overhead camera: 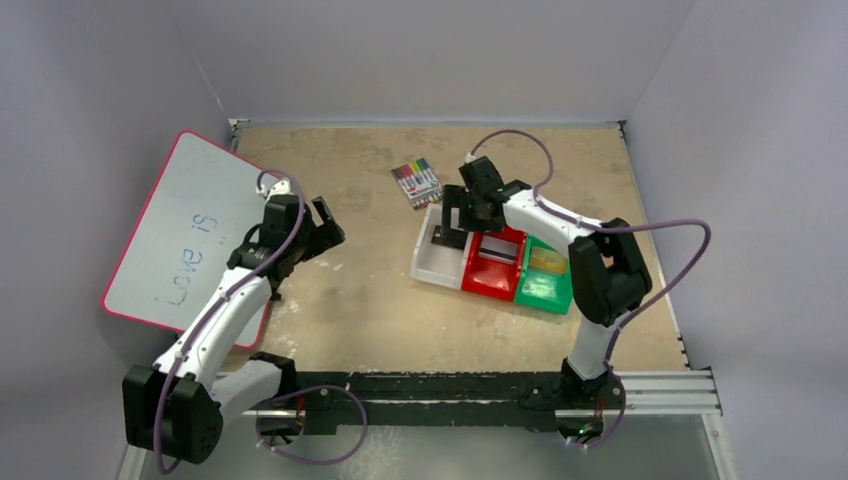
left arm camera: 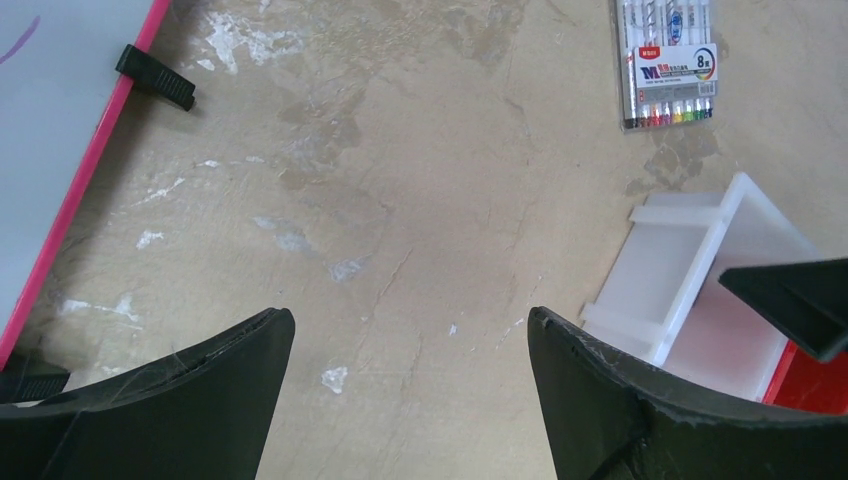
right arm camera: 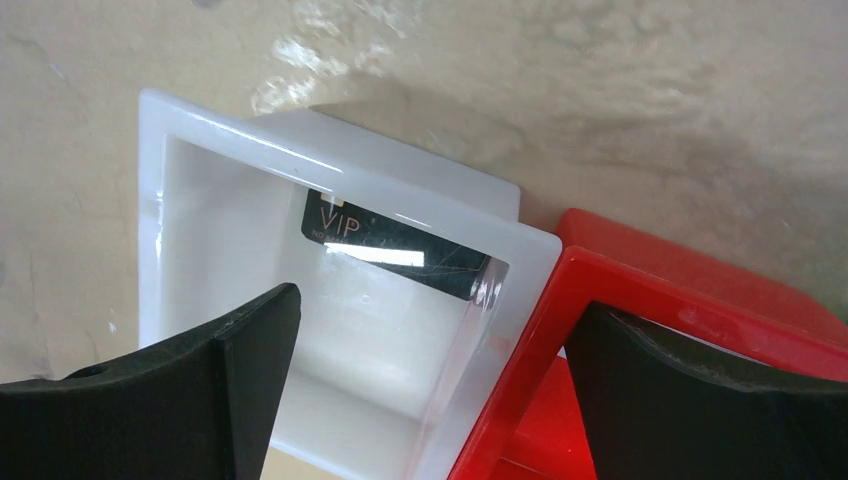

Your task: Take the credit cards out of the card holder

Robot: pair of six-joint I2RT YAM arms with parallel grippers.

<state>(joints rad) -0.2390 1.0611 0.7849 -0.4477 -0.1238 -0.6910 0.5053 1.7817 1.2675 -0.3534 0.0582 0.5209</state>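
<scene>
Right gripper (right arm camera: 435,310) spread wide over white bin (right arm camera: 152,220); black card (right arm camera: 400,245) lies inside; holder not seen; left gripper (left arm camera: 410,315) open, empty; best rise straight, clear of rim

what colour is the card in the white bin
Black card with pale VIP lettering, clearest in the right wrist view.

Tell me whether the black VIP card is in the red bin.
No: the black VIP card lies inside the white bin.
</scene>
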